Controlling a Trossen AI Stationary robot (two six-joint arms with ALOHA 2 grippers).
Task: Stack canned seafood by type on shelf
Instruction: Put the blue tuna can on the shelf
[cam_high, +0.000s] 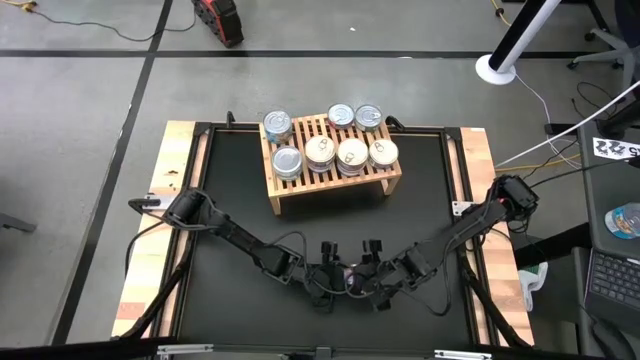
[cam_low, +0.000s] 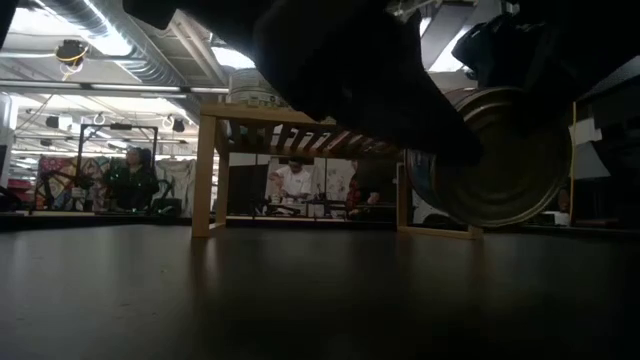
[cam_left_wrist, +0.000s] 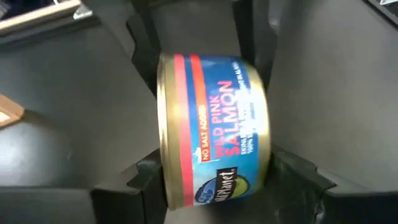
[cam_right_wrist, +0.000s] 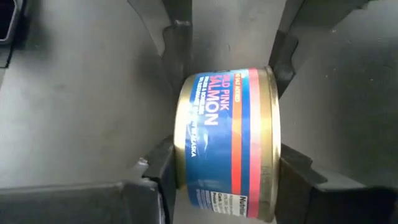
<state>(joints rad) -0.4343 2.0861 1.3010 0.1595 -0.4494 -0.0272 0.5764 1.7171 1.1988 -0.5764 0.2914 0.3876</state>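
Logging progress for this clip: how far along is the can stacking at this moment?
Mostly done: seven round tins sit on the light-wood slatted shelf, some apparently on others. In hand: one blue-and-red-labelled pink salmon can is between the left tool and right tool near the table's front edge, on its side between both pairs of fingers, as if mid-handover. Left: placing that can with its kind. No other loose cans show.

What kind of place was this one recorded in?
Probably a robotics lab or workshop: a black work table on a grey floor with loose cables, exposed ceiling ducts, and a person at a bench behind.
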